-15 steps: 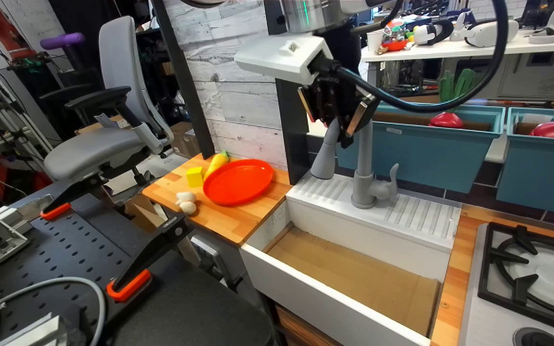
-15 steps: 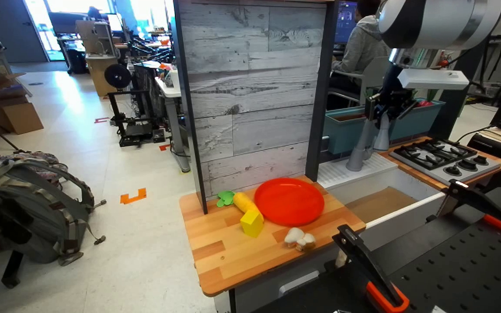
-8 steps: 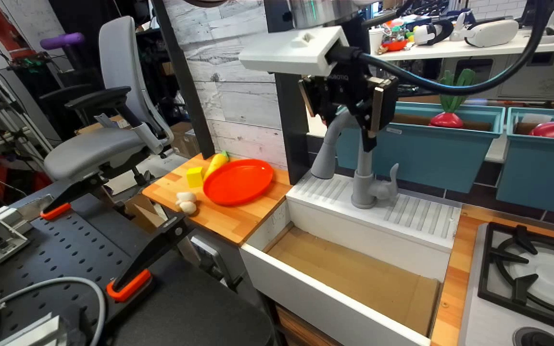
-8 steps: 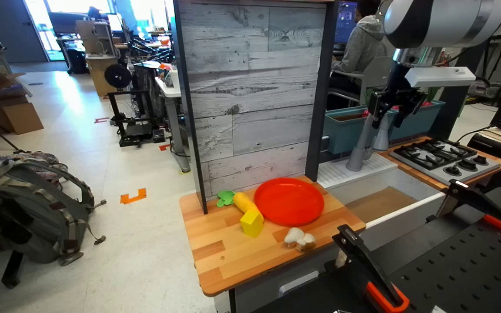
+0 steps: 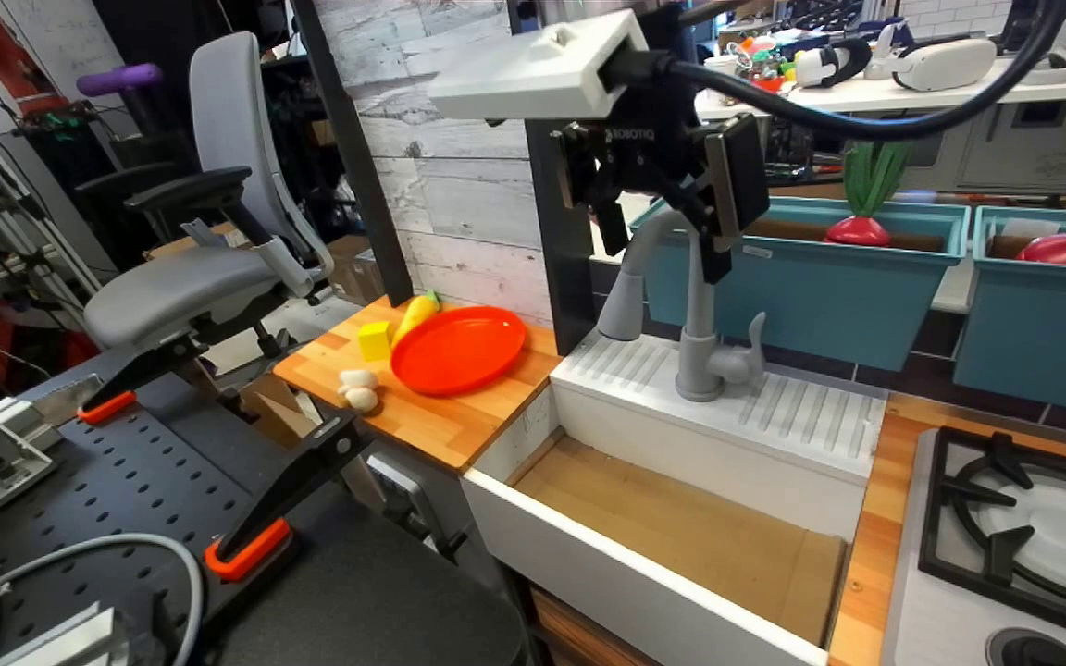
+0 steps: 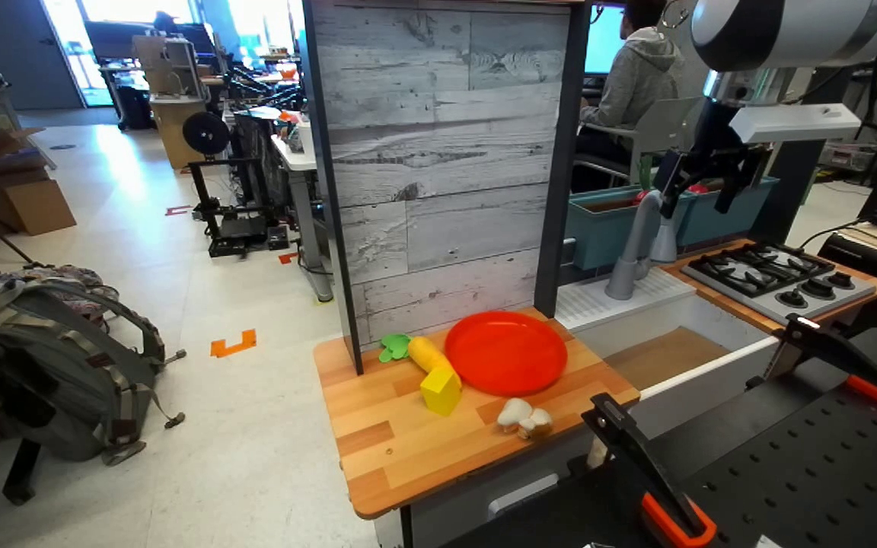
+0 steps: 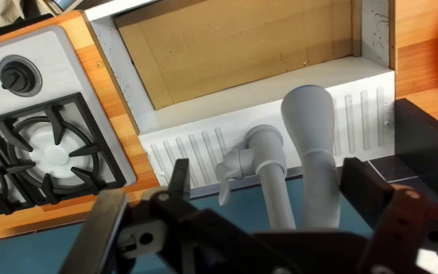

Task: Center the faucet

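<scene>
The faucet [image 5: 624,307] is matte grey, and its base stands on the white ribbed ledge behind the sink. Its spout arches down toward the sink, off to the plate's side of the column in an exterior view. In the wrist view the faucet [image 7: 307,118] shows its column, lever and spout head; the arch top is hidden behind the gripper body. My gripper [image 7: 266,170] is spread wide, with column and spout between its fingers. One finger [image 7: 363,186] overlaps the spout's edge there; whether they touch I cannot tell. From outside, the gripper [image 5: 664,248] hangs around the arch's top, holding nothing.
The sink [image 5: 644,597] has brown cardboard on its floor. Teal planters [image 5: 801,305] stand close behind the faucet. A dark post [image 5: 559,213] rises beside it. A red plate [image 5: 459,351] and toy food lie on the wooden counter; a stove [image 5: 1033,527] flanks the sink.
My gripper has opened from nearly shut at the spout's arch to wide apart. It has also risen a little and shifted toward the stove side in an exterior view. The faucet has barely moved.
</scene>
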Controlling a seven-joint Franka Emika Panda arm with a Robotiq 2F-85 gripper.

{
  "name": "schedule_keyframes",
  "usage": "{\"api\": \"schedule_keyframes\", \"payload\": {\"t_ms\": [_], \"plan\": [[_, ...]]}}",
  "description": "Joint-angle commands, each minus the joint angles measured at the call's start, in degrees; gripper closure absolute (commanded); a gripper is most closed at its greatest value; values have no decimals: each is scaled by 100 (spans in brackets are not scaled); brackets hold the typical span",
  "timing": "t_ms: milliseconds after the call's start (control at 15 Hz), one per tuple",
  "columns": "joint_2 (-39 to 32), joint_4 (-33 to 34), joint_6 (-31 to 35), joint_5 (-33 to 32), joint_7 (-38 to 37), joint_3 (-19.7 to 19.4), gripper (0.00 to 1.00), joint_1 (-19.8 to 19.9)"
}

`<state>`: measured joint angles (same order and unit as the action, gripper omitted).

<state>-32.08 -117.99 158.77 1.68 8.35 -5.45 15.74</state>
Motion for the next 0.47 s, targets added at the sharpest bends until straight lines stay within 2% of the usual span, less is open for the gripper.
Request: {"api": "schedule_keyframes", "payload": {"t_ms": [0, 200, 267, 400], "plan": [[1199, -1133, -183, -27, 119, -13, 0, -17], [2120, -1968, -31, -62, 18, -70, 0, -185], [1318, -1252, -17, 30, 53, -58, 0, -108], [1834, -1685, -20, 27, 47, -82, 0, -199]]}}
